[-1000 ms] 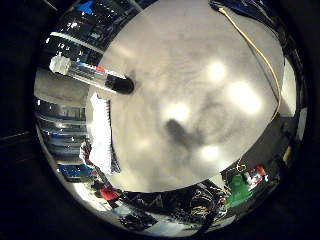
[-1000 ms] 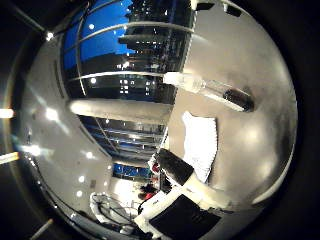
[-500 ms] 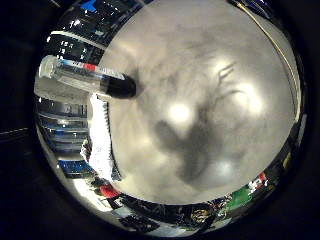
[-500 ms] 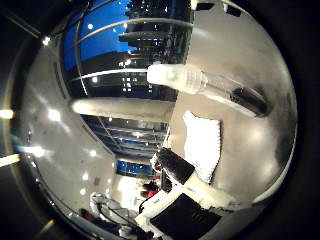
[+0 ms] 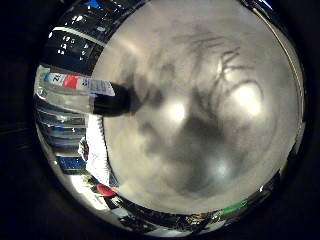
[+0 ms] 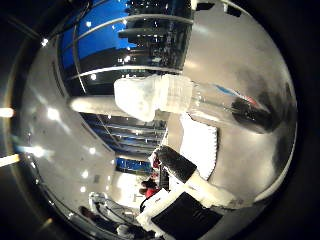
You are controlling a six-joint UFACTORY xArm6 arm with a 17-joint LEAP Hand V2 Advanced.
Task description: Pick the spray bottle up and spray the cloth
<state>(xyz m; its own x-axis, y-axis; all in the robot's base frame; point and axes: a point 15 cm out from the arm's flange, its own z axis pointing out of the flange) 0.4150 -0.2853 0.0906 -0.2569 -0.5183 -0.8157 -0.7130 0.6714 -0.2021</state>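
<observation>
Item: spray bottle [image 6: 200, 100]. Clear body with a white trigger head and a dark base. It stands on the grey tabletop [image 5: 210, 75] and fills a good part of the thumb-side palm view, so it is judged to be close to the palm. Nothing of the hand is seen round it. Status: not grasped, not lifted.

Item: cloth [image 6: 200, 145]. White, with a ragged edge. It lies flat on the tabletop just beside the bottle's base and appears apart from it. No wet mark can be made out on it. Status: not sprayed, as far as the views show.

Item: robot hand [image 6: 192, 200]. Only white and black parts at the edge of the thumb-side view are visible, reaching in past the cloth. Whether the fingers are spread, pressed together or curled cannot be told from either view.

Item: shadow on the tabletop [image 5: 200, 135]. Broad and dark, lying beside the bottle's base.

Progress, as a judgement: the approach stage only. Remaining steps are closing on the bottle, lifting it, aiming the nozzle at the cloth and pressing the trigger.
</observation>
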